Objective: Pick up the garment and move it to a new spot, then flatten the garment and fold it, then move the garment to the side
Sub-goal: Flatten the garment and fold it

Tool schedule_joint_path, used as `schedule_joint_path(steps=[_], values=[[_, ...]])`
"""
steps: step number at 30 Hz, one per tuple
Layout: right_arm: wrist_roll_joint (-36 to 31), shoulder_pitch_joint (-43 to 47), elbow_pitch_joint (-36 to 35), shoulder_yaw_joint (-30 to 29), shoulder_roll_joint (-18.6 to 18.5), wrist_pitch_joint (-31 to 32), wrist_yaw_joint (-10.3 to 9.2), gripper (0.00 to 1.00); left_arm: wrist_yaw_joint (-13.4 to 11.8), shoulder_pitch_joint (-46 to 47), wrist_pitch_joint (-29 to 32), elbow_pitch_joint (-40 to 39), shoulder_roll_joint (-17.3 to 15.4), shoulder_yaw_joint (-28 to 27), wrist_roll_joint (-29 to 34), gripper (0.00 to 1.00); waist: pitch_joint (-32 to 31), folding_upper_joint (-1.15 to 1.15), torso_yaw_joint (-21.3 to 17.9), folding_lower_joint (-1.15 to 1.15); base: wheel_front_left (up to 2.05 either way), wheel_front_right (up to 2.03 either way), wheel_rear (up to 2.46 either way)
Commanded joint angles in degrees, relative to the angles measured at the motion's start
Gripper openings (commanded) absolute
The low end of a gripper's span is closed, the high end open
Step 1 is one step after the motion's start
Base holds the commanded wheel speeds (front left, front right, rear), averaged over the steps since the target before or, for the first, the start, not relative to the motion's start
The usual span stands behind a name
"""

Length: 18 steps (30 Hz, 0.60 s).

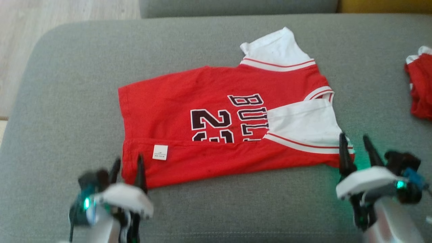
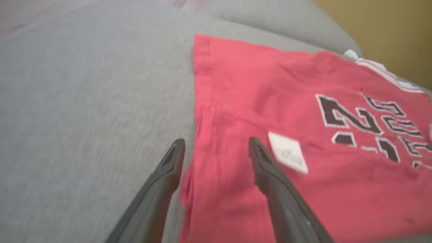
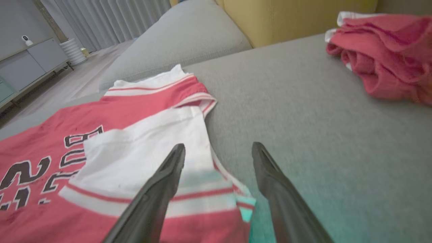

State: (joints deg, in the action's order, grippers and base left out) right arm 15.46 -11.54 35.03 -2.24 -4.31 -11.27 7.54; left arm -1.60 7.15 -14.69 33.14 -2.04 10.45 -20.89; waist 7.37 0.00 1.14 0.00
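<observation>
**Jersey lies part-folded on cushion**

The red jersey [image 1: 216,135] lies on the grey cushion [image 1: 67,101], its near edge folded over. The left pincer [image 1: 128,160] stands open at the jersey's hem corner, the right pincer [image 1: 354,136] open at its sleeve corner.

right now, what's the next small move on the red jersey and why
Likely reach across to the far edge and fold it inward: the red-and-white fabric jersey has only its near strip folded over, and the left gripper and right gripper stand open at its near corners.

Red-and-white numbered jersey [image 1: 202,111], flat on the grey cushion [image 1: 67,101], near edge doubled over
</observation>
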Motion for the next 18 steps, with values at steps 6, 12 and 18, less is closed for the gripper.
schedule_joint_path(steps=[6,12,18], values=[[-3.3,-7.8,-3.8,0.9,-0.4,0.7,-0.05,1.00,0.2,11.9,-0.3,0.8,-1.3,-2.4,2.8,1.00,3.6,0.00,0.5,0.00,0.00,0.00,0.00],[-4.4,-15.1,-4.9,3.5,0.3,2.7,-0.05,1.00,3.7,27.0,7.4,10.1,-6.6,-0.7,4.4,1.00,7.3,0.00,0.1,0.00,0.00,0.00,0.00],[-4.7,-20.0,-4.3,6.4,0.6,3.1,-0.05,1.00,7.0,36.4,15.4,15.8,-10.2,0.2,3.5,1.00,9.9,0.00,-0.8,0.00,0.00,0.00,0.00]])
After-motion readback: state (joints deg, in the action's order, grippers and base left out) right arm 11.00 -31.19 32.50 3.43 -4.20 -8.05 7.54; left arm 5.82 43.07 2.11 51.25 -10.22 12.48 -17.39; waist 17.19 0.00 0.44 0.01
